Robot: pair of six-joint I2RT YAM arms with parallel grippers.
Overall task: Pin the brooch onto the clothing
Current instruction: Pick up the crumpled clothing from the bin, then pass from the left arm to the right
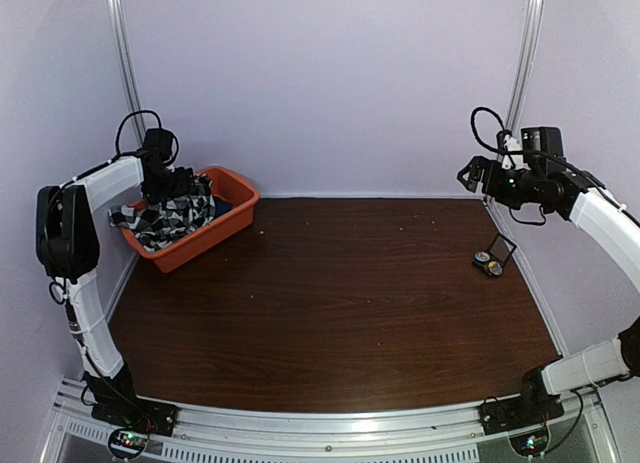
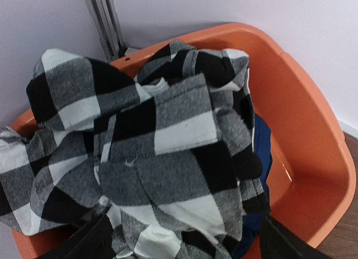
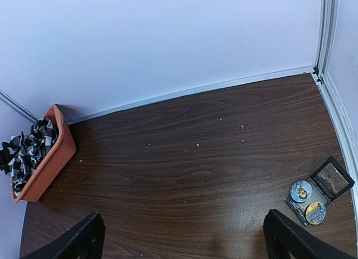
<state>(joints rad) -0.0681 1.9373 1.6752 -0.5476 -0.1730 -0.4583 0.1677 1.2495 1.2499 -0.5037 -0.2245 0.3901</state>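
Observation:
The black-and-white checked shirt [image 1: 165, 215] lies bunched in an orange basket [image 1: 235, 213] at the back left. Its lettered black panel does not show. My left gripper [image 1: 178, 188] hangs right over it. In the left wrist view the shirt [image 2: 162, 152] fills the frame and my left gripper [image 2: 184, 245] is open, with cloth between the wide-set fingers [image 2: 84, 242]. Two round brooches [image 1: 492, 264] lie by an open black case [image 1: 499, 248] at the right edge. My right gripper [image 1: 475, 175] is raised above them, open [image 3: 187, 242] and empty. The brooches [image 3: 302, 191] show in the right wrist view.
A dark blue garment [image 2: 260, 158] lies under the shirt in the basket [image 2: 313, 136]. The basket [image 3: 47, 164] sits against the left wall and back corner. The brown table [image 1: 340, 303] carries small white specks. A metal rail [image 1: 300, 423] runs along the near edge.

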